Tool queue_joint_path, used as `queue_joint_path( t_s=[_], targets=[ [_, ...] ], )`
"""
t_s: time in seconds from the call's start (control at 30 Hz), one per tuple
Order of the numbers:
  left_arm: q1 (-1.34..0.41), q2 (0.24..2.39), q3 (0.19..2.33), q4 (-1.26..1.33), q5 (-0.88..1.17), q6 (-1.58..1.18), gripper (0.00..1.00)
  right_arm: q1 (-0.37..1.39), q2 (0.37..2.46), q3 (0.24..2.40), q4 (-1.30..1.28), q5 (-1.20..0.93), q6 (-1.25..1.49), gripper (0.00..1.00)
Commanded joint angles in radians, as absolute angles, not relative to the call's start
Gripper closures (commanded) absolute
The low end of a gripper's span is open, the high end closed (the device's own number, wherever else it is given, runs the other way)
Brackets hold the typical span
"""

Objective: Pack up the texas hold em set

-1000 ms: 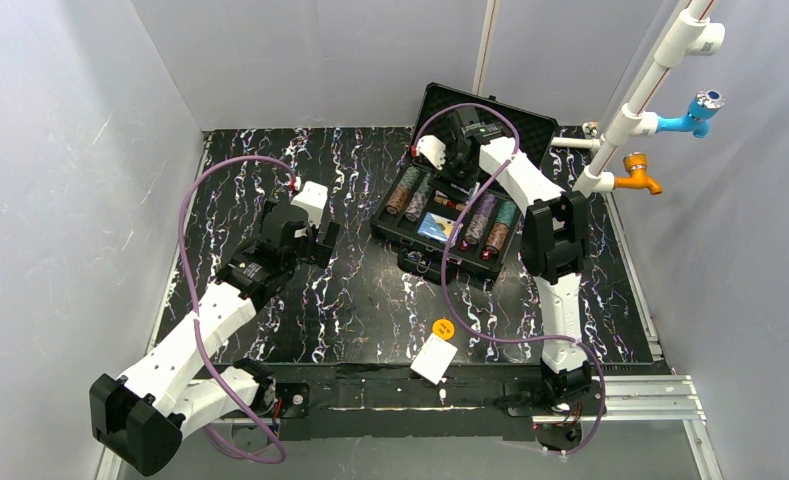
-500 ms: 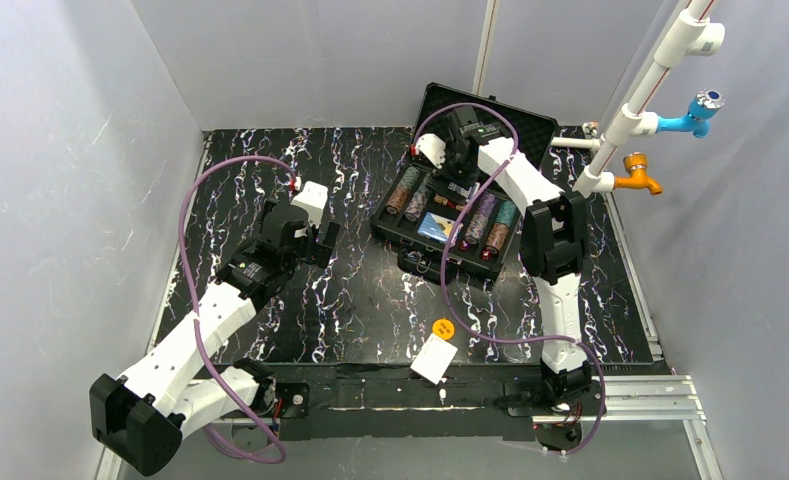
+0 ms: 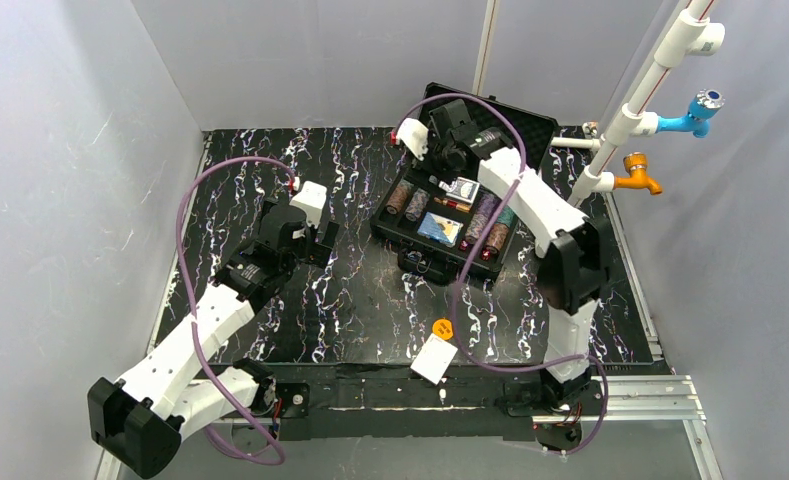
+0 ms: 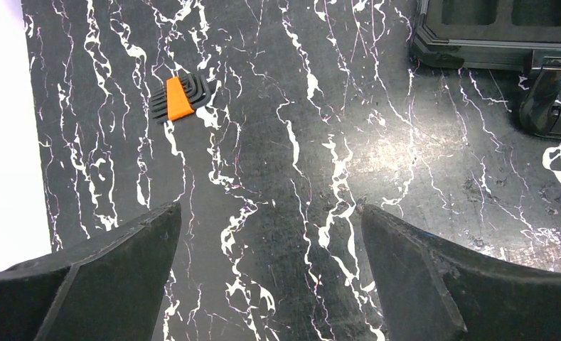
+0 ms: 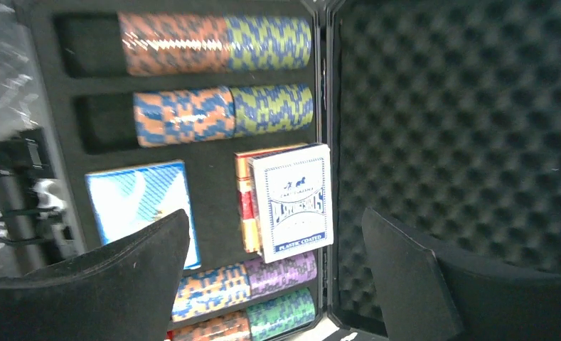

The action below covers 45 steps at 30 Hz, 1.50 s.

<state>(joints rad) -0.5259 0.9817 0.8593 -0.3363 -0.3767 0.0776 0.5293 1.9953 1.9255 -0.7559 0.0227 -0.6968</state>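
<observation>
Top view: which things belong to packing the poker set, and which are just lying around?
For the job:
- case
- chip stacks
- blue card deck
- boxed deck
- orange disc, not yet in the case
- probably the white flat box beside it

Lying about:
- hex key set
- blue tap
- orange tap

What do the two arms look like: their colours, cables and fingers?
Both arms look alike. The left arm and the right arm have white links with bulky black joints. A purple cable loops along each and ends near a white block on the wrist. The fingers are matte black, broad and wedge-shaped. No markings are visible.
</observation>
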Motion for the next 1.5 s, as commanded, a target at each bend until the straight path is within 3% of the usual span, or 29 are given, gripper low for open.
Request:
queue_joint_path(
  t_s=[0.0, 0.4, 0.63, 0.83, 1.47],
  targets=[
    [-0.529, 0.942, 0.863, -0.328, -0.384, 0.083, 0.02, 0.594, 1.852, 1.819, -0.578, 0.035, -0.577, 0.02],
    [-0.529, 0.907, 0.868, -0.334, -0.374, 0.077, 0.02, 0.802, 1.744, 1.709, -0.554, 0.122, -0.037, 0.02],
    [-0.529, 0.890, 0.874, -0.338, -0.370, 0.071, 0.02, 0.914, 1.616, 1.492, -0.539, 0.152, 0.206, 0.02],
    [-0.530, 0.877, 0.879, -0.344, -0.367, 0.069, 0.02, 0.941, 1.473, 1.273, -0.498, 0.208, 0.392, 0.02],
    [-0.529, 0.846, 0.880, -0.348, -0.383, 0.071, 0.02, 1.038, 1.397, 1.030, -0.752, 0.264, 0.921, 0.02]
  ],
)
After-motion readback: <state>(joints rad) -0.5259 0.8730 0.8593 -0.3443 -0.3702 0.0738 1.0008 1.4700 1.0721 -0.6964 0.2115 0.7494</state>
